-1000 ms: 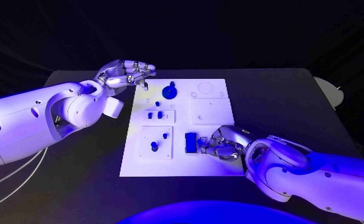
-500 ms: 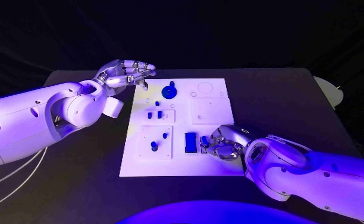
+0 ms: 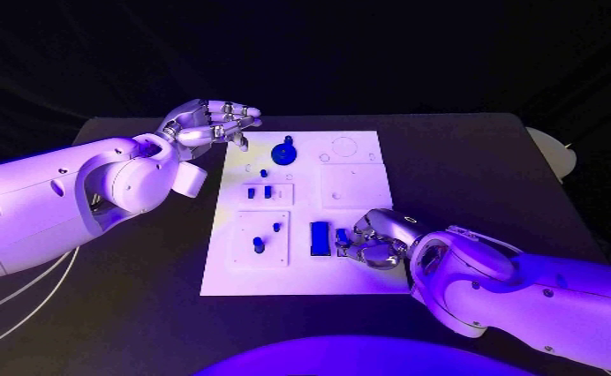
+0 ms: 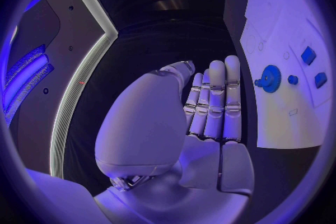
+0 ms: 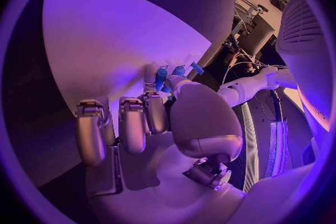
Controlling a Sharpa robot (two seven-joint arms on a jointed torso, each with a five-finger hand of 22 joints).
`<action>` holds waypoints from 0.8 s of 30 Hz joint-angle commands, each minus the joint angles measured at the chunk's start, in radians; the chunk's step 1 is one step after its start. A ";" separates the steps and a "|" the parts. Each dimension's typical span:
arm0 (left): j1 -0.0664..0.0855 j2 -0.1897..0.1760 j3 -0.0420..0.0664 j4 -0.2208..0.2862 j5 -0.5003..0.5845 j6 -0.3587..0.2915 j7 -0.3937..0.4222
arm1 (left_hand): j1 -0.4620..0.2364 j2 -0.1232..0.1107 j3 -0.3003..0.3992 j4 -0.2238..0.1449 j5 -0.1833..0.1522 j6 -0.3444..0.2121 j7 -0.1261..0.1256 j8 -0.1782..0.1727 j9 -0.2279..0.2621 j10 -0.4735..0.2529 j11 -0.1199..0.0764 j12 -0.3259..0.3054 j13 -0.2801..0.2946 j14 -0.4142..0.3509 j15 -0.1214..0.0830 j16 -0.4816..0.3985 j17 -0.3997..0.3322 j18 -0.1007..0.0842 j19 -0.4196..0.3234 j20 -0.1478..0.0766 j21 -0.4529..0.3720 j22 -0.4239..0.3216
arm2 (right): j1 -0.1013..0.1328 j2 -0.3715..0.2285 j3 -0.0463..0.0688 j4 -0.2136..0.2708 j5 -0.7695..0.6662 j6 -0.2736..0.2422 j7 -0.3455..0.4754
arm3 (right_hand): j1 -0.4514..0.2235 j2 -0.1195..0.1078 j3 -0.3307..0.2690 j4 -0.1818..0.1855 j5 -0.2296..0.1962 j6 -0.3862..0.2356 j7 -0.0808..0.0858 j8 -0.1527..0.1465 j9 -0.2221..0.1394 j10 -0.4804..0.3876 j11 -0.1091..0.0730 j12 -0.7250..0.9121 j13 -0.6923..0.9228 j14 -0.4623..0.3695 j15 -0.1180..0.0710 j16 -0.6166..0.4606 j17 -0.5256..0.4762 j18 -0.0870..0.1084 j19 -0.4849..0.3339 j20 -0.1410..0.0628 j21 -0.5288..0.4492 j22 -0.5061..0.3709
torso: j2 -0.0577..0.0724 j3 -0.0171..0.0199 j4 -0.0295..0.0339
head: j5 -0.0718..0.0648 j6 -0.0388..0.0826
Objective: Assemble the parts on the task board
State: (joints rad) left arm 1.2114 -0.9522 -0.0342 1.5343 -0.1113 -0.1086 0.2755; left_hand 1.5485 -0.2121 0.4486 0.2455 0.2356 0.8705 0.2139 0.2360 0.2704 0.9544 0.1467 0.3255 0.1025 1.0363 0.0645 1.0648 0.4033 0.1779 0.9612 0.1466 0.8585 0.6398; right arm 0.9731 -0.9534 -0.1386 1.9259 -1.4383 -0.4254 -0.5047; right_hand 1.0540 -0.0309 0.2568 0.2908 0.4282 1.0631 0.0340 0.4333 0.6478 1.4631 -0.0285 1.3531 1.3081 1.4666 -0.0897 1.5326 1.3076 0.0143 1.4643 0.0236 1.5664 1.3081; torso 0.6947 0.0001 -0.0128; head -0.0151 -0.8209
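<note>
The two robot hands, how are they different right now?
The left hand hangs off the board's far left corner, while the right hand hovers over the board near its front. The left hand holds nothing, fingers loosely curled; the right hand pinches a small blue part at its fingertips. Both are silver hands on white arms.

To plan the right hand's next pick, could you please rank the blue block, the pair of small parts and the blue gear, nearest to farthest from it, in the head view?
1. Blue block, beside the right hand.
2. Pair of small parts, mid-board.
3. Blue gear, at the far end.
</note>
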 commanded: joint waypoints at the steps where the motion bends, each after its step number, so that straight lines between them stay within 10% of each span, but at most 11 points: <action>1: 0.001 0.001 0.001 0.001 0.005 0.017 0.005 | -0.013 0.000 0.007 0.001 0.005 -0.010 0.000 0.003 0.000 -0.010 0.000 0.004 -0.001 -0.008 0.001 0.004 -0.002 0.007 -0.003 0.005 -0.003 -0.001 | 0.000 0.001 0.000 0.005 -0.012 0.012 0.007 | -0.024 -0.012 -0.012 0.003 -0.017 0.010 0.002 0.006 -0.002 0.036 -0.006 0.002 0.138 0.088 -0.005 0.006 0.183 -0.014 0.106 -0.007 0.004 0.263 | 0.000 0.0001 0.0001 | 0.000 0.000; 10: 0.001 0.001 0.001 0.000 0.005 0.018 0.004 | -0.013 0.000 0.007 0.001 0.005 -0.010 0.000 0.003 0.000 -0.010 0.000 0.004 -0.001 -0.008 0.001 0.004 -0.002 0.007 -0.003 0.005 -0.003 -0.001 | 0.000 -0.001 0.000 0.008 -0.010 0.001 0.017 | -0.106 -0.027 -0.059 0.004 -0.098 0.015 -0.001 0.010 -0.002 0.037 -0.008 0.003 0.141 0.089 -0.006 0.006 0.185 -0.014 0.106 -0.008 0.004 0.263 | 0.000 -0.0006 0.0009 | -0.001 0.001; 24: 0.000 -0.001 0.001 0.000 0.005 0.017 0.004 | -0.015 0.000 0.007 0.001 0.006 -0.010 0.000 0.003 0.000 -0.010 0.000 0.004 -0.001 -0.008 0.001 0.004 -0.002 0.007 -0.003 0.006 -0.004 -0.001 | 0.000 -0.009 0.000 0.009 -0.010 0.000 0.022 | -0.105 -0.026 -0.063 0.001 -0.111 0.013 -0.001 0.010 -0.002 0.037 -0.008 0.001 0.140 0.088 -0.006 0.005 0.183 -0.014 0.106 -0.008 0.004 0.263 | 0.000 -0.0004 0.0008 | -0.001 0.003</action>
State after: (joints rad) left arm 1.2114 -0.9536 -0.0342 1.5326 -0.1113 -0.1075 0.2744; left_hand 1.5391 -0.2109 0.4514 0.2484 0.2357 0.8705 0.2139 0.2361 0.2704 0.9507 0.1504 0.3254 0.1024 1.0363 0.0645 1.0648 0.4026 0.1779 0.9612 0.1466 0.8585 0.6399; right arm 0.9733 -0.9611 -0.1385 1.9322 -1.4384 -0.4292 -0.4953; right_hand 0.9503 -0.0607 0.1971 0.2923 0.3212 1.0702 0.0340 0.4375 0.6464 1.4667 -0.0321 1.3530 1.3078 1.4666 -0.0896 1.5326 1.3074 0.0144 1.4644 0.0236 1.5664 1.3077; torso 0.6943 -0.0006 -0.0118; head -0.0164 -0.8184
